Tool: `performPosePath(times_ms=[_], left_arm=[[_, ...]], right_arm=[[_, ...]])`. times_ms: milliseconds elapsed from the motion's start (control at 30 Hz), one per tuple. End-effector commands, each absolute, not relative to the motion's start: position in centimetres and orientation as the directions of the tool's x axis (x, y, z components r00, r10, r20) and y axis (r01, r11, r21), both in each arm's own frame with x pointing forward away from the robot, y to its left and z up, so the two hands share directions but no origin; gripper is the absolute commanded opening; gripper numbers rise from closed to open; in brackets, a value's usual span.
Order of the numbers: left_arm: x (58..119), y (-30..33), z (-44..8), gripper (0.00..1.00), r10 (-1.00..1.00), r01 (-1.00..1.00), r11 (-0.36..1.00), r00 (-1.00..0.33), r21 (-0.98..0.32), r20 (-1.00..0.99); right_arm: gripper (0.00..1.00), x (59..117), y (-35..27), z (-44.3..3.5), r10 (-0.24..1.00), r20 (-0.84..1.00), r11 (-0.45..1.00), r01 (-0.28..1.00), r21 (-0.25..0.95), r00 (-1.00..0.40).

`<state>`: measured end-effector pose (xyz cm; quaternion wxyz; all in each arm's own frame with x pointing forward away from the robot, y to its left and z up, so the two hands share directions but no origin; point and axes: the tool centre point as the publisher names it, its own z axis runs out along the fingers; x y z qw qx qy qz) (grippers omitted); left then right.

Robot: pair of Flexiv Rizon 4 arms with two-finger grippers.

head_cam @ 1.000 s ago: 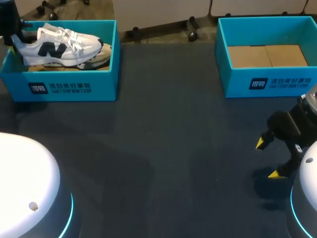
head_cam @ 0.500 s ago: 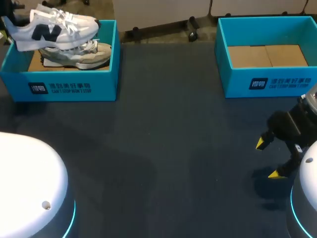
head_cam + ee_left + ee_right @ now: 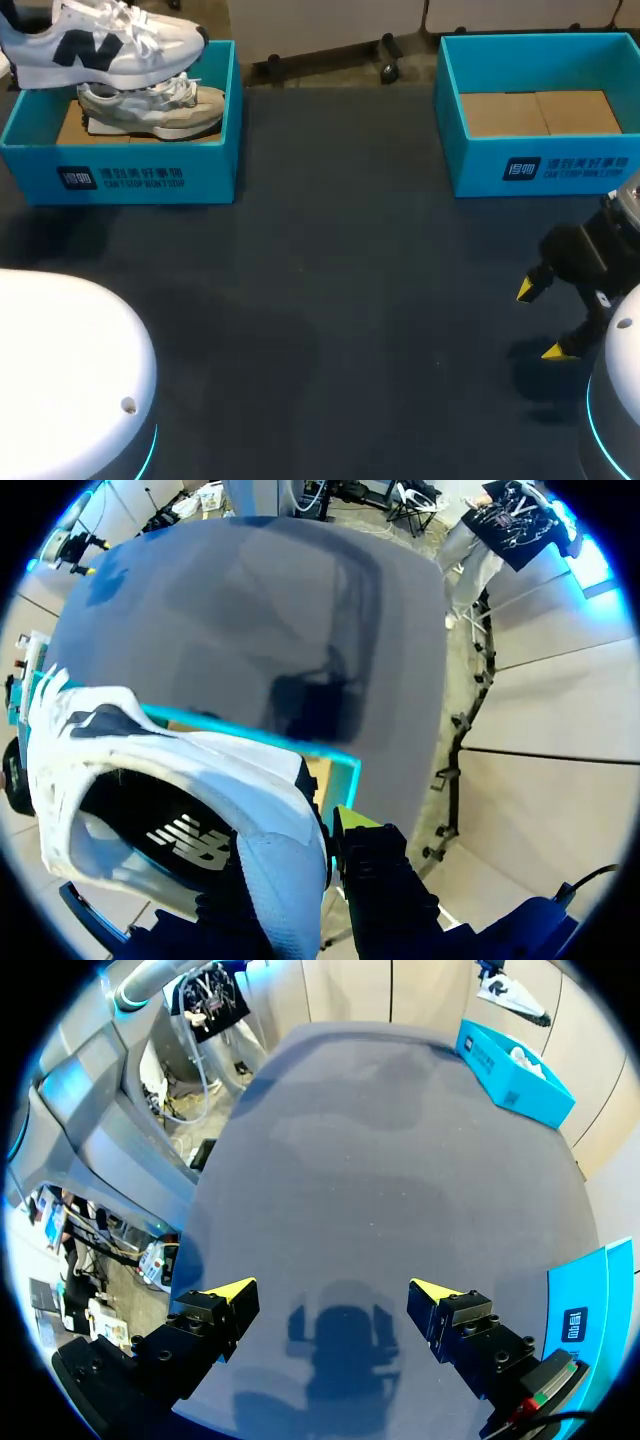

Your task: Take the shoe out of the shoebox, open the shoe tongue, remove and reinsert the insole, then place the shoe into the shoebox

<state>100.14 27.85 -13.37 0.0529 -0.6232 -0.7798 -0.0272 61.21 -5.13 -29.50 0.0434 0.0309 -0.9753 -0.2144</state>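
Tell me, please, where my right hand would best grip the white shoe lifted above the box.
Probably the toe cap, from the table's middle side. The white shoe hangs roughly level over the left shoebox, heel collar pinched by the left hand, toe pointing toward the right arm's side and free. The open right hand could close across it there.

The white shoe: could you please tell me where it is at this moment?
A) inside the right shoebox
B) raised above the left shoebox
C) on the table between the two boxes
B: the white shoe hangs above the left shoebox, over the beige shoe lying inside it.
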Motion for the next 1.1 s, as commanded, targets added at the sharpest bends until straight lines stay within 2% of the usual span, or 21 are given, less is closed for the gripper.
performPosePath(times_ms=[33, 100, 633, 667, 767, 900, 1100], left_arm=[[95.8, 27.1, -12.1, 0.00, 0.973, 0.979, 0.201, -0.204, 0.033, 0.112], [93.7, 26.4, -10.2, 0.00, 0.983, 0.987, 0.162, -0.161, -0.002, 0.092], [93.7, 25.7, -11.2, 0.00, 0.975, 0.982, 0.188, -0.186, -0.009, 0.120], [93.2, 25.1, -11.7, 0.00, 0.970, 0.982, 0.190, -0.191, 0.020, 0.150], [90.5, 23.9, -9.9, 0.00, 0.980, 0.985, 0.166, -0.161, -0.037, 0.113], [87.2, 22.2, -8.8, 0.00, 0.984, 0.990, 0.139, -0.135, -0.025, 0.113], [82.7, 18.8, -9.4, 0.00, 0.983, 0.991, 0.131, -0.125, -0.040, 0.136]], right_arm=[[1.00, 61.2, -5.1, -29.6, -0.078, 0.071, 0.907, -0.042, 0.418, -0.994], [1.00, 61.2, -5.1, -29.6, -0.078, 0.071, 0.907, -0.042, 0.418, -0.994], [1.00, 61.2, -5.1, -29.6, -0.078, 0.071, 0.907, -0.042, 0.418, -0.994], [1.00, 61.2, -5.1, -29.6, -0.078, 0.071, 0.907, -0.042, 0.418, -0.994], [1.00, 61.2, -5.1, -29.6, -0.078, 0.071, 0.907, -0.042, 0.418, -0.994], [1.00, 61.2, -5.1, -29.6, -0.078, 0.071, 0.907, -0.042, 0.418, -0.994], [1.00, 61.2, -5.1, -29.6, -0.078, 0.071, 0.907, -0.042, 0.418, -0.994]])
